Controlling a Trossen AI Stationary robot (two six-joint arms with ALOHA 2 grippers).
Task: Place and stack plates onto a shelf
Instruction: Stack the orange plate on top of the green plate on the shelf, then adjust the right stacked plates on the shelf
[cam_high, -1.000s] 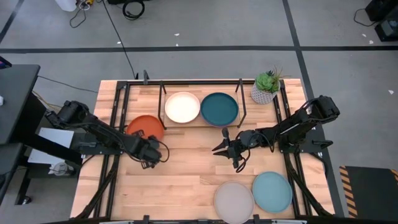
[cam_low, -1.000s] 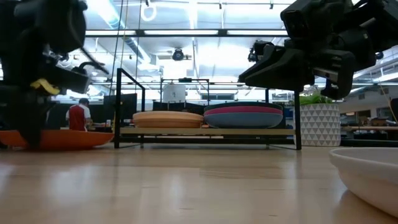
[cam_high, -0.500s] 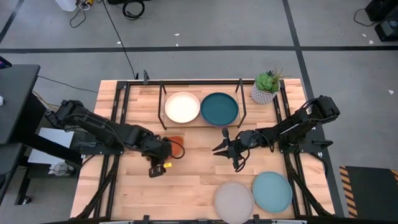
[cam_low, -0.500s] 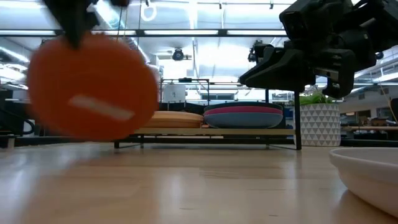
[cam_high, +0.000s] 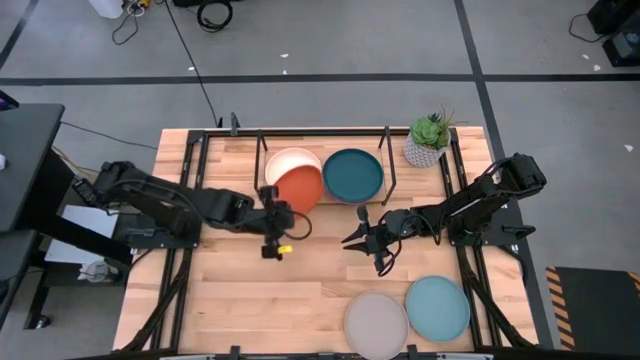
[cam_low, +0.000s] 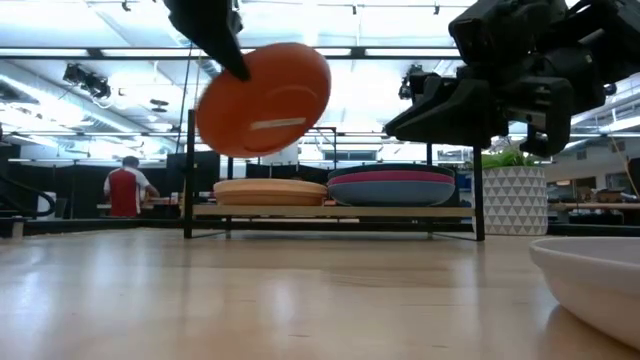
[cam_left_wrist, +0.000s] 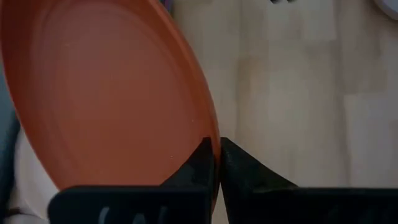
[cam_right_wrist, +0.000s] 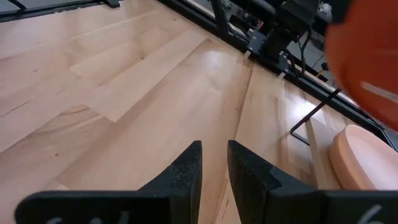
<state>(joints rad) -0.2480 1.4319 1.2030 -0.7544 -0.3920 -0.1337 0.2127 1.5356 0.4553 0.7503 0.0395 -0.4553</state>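
**High view: orange-red plate carried at the shelf's left half**

High view gives us the left pincer (cam_high: 281, 218) just in front of the shelf (cam_high: 390, 180), its fingers clamped on the rim of the orange-red plate (cam_high: 298, 188). We see that plate tilted and lifted off the bench (cam_high: 300, 290), overlapping the cream-peach plate (cam_high: 285, 163) that lies on the shelf's left half. In the left wrist view the two fingers (cam_left_wrist: 202, 163) pinch the plate's edge between them.

On the shelf's right half we see the dark teal plate (cam_high: 353, 175) on top; the low view shows it resting on a blue plate (cam_low: 390, 191) with a magenta band (cam_low: 392, 177) between them. The low view also shows the orange-red plate held above the shelf board, tilted toward the camera.

The right pincer (cam_high: 358, 240) hovers over the middle of the bench, well apart from any plate, its fingers a narrow gap apart and empty. At the bench's near edge we find the grey-beige plate (cam_high: 376, 320) and the light teal plate (cam_high: 437, 306) side by side. A potted plant (cam_high: 428, 140) stands just beside the shelf's right end.
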